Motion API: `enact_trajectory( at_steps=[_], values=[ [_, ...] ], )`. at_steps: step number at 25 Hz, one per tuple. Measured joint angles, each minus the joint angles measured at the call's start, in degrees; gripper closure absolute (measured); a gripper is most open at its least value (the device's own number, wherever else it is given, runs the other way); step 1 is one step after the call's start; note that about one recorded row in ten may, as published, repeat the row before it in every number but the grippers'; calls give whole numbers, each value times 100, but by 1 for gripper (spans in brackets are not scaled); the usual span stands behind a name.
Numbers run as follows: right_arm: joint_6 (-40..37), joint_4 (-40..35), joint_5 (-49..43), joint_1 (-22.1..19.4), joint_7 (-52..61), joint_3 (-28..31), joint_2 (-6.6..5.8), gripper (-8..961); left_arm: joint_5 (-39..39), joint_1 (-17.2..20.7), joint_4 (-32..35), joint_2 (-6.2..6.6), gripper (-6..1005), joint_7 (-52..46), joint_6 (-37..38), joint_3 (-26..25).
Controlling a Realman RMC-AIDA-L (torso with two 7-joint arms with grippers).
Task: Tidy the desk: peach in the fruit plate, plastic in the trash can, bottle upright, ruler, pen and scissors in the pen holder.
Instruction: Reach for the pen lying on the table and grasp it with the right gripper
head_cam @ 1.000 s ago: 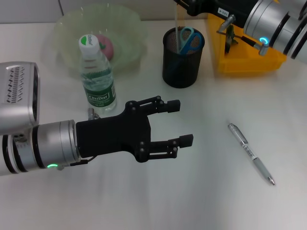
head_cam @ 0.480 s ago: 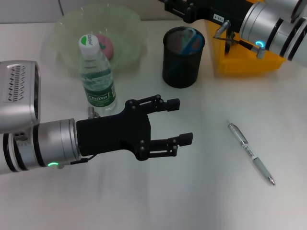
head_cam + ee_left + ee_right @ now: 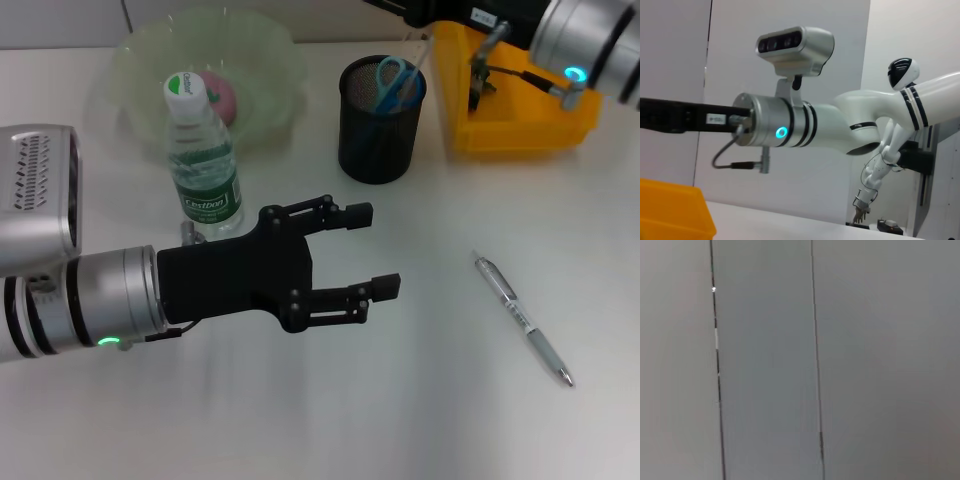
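The pink peach (image 3: 222,96) lies in the pale green fruit plate (image 3: 130,60). In front of the plate the bottle (image 3: 202,165) stands upright. Blue scissors (image 3: 396,80) stick out of the black mesh pen holder (image 3: 378,135), and a clear ruler (image 3: 418,52) leans at its far rim. The silver pen (image 3: 522,320) lies flat on the desk at the right. The plastic is out of view. My left gripper (image 3: 380,250) hovers open and empty over the desk, right of the bottle. My right gripper (image 3: 420,12) is at the top edge, behind the holder.
The yellow trash can (image 3: 520,135) stands at the back right, partly under my right arm (image 3: 590,40). The left wrist view shows that arm (image 3: 790,131) and a trash can corner (image 3: 670,210). The right wrist view shows only a grey wall.
The ruler, held upright over the pen holder, went down into it. My right arm then drew back toward the far right. The left arm has stayed still.
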Motion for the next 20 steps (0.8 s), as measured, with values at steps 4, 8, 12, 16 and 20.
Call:
enact_trajectory(
  at_steps=[4,8,12,16,20],
  values=[
    [-86,-1512,-855,-675,1294,-181,2,297,0,1,6,-1,212,-2,-5,-8],
    [-692,-3020,-2422,-1127,3070,-178,6,297,0,-9,27,0,212,-2,-7,-11],
    [-1587,-3897,-3503,-1274,4489,170,15,296,0,-38,40,0,212,-2,-3,-7],
    [-2569,-4455,-4310,-1239,5759,627,-2,297,0,-57,44,0,212,-1,13,12],
    [-3225,-4993,-5019,-1212,6688,905,-7,298,5,-93,47,14,212,15,23,32]
  ],
)
